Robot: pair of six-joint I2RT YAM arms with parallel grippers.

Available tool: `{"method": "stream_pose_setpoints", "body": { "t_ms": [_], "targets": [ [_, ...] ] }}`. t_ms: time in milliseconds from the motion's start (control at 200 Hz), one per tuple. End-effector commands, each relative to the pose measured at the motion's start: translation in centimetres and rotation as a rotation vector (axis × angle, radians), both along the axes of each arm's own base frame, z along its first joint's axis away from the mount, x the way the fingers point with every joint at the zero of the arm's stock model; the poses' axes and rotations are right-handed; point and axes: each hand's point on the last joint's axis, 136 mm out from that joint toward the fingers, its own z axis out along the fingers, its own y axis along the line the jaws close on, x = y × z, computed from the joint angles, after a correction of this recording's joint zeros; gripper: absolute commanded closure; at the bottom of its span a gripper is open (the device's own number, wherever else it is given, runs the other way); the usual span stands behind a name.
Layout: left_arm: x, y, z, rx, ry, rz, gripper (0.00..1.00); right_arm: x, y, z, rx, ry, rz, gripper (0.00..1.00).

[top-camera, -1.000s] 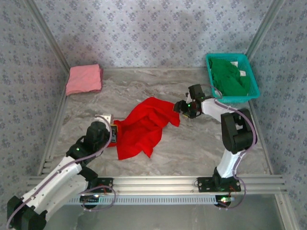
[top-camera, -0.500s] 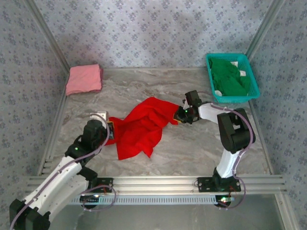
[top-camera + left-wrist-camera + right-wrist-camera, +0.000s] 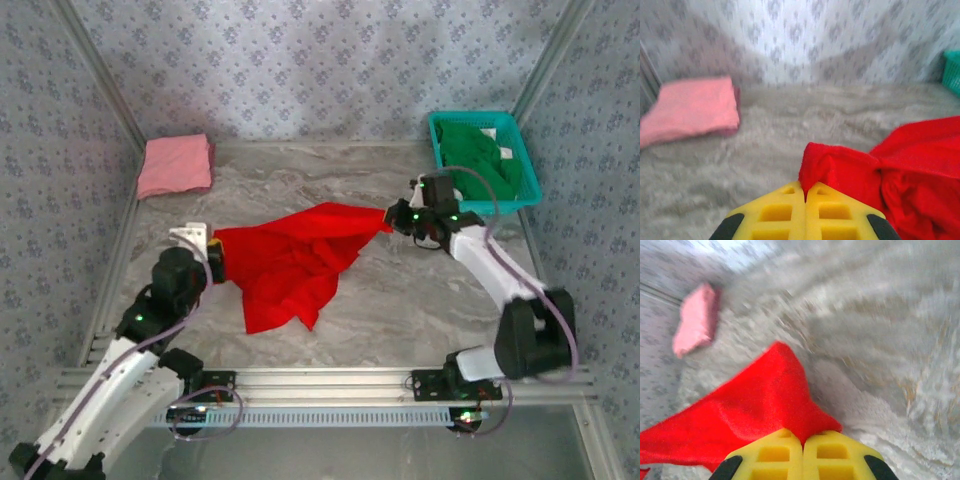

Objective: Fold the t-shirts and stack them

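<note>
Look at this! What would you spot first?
The bright red t-shirt in the middle of the table, pulled out between the two arms: the left gripper pinches its left end and the right gripper its right end. Next, the folded pink t-shirt in the far left corner and the green t-shirt lying in the teal basket at the far right.

Red t-shirt [image 3: 290,265], centre: bright plain red, no print. Pink t-shirt [image 3: 175,165], 10 o'clock: pale pink, plain. Green t-shirt [image 3: 478,160], 2 o'clock: dark green, in teal mesh basket [image 3: 495,207]. Worktop [image 3: 420,300]: grey marbled w/ beige veins. Walls [image 3: 300,60]: pale grey-blue, repeating floral motif. Left tool [image 3: 805,192] & right tool [image 3: 802,440]: yellow, black corners.
</note>
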Motion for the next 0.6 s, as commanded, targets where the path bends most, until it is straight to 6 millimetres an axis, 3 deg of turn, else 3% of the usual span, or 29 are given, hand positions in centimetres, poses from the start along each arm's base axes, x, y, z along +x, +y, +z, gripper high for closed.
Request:
{"method": "stream_pose_setpoints", "body": {
  "t_ms": [0, 110, 150, 300, 480, 595],
  "targets": [
    [-1.6, 0.3, 4.6, 0.093, -0.09, -0.056, 1.0, -2.7, -1.5, 5.8, -0.048, -0.148, -0.003, 1.0],
    [-2.8, -0.8, 8.3, 0.107, -0.147, -0.152, 1.0, -5.4, -1.6, 10.8, -0.025, -0.268, 0.02, 1.0],
    [-3.3, -1.1, 9.8, 0.11, -0.173, -0.182, 1.0, -6.6, -1.8, 13.8, -0.016, -0.336, 0.025, 1.0],
    [-5.6, -1.0, 15.0, 0.139, -0.265, -0.24, 1.0, -9.9, -2.9, 18.9, -0.01, -0.457, 0.004, 1.0],
    [-7.8, -0.6, 19.2, 0.141, -0.321, -0.27, 1.0, -13.6, -4.0, 22.3, 0.002, -0.529, -0.019, 1.0],
    [-8.6, -0.4, 20.4, 0.131, -0.282, -0.287, 1.0, -14.8, -5.1, 23.5, 0.0, -0.544, -0.067, 1.0]
  ]
}}
